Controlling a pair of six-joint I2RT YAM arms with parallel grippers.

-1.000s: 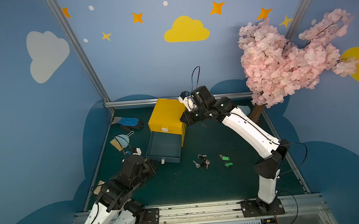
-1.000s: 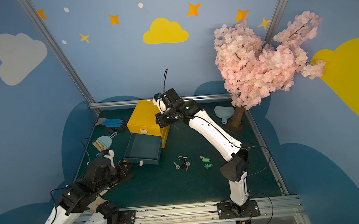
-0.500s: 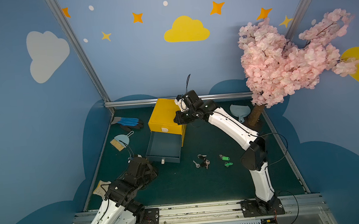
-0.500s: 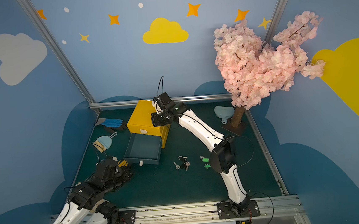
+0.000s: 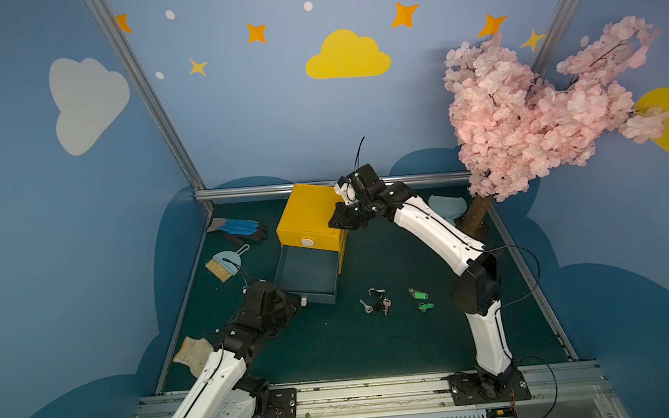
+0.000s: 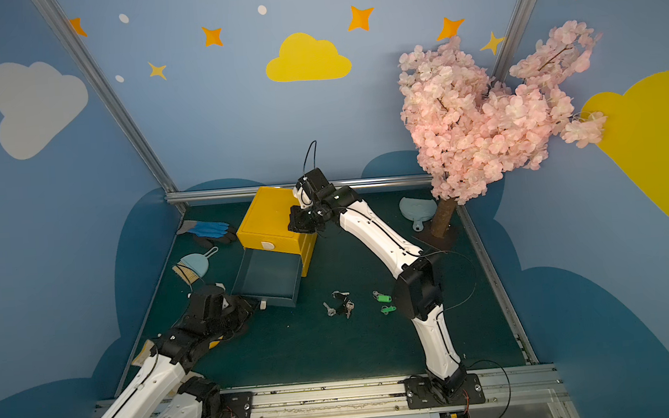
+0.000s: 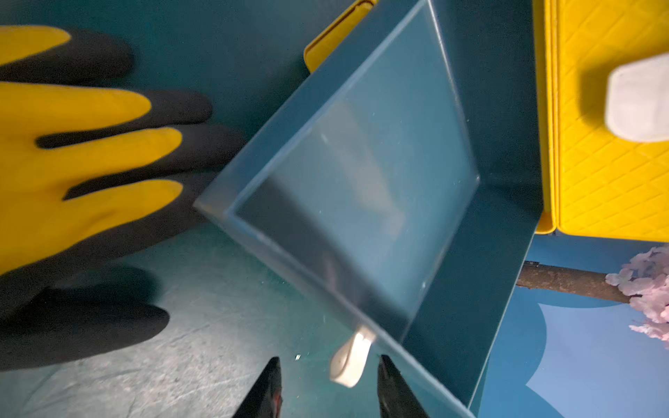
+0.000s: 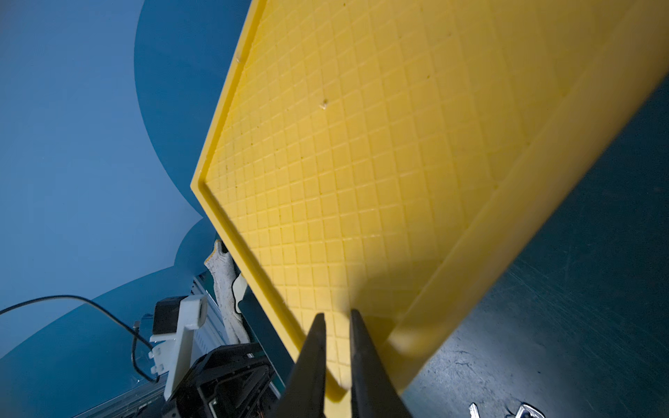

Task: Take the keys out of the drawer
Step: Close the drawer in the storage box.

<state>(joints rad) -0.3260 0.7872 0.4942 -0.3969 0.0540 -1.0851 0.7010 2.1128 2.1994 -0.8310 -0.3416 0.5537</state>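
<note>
Rightward along the surface from the left pincer, spread beside the empty drawer's pull, lie the keys; the right pincer, narrow and empty, rests atop the cabinet.

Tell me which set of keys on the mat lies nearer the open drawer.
The silver, dark-headed bunch; the green-tagged keys lie farther from the blue drawer.
</note>
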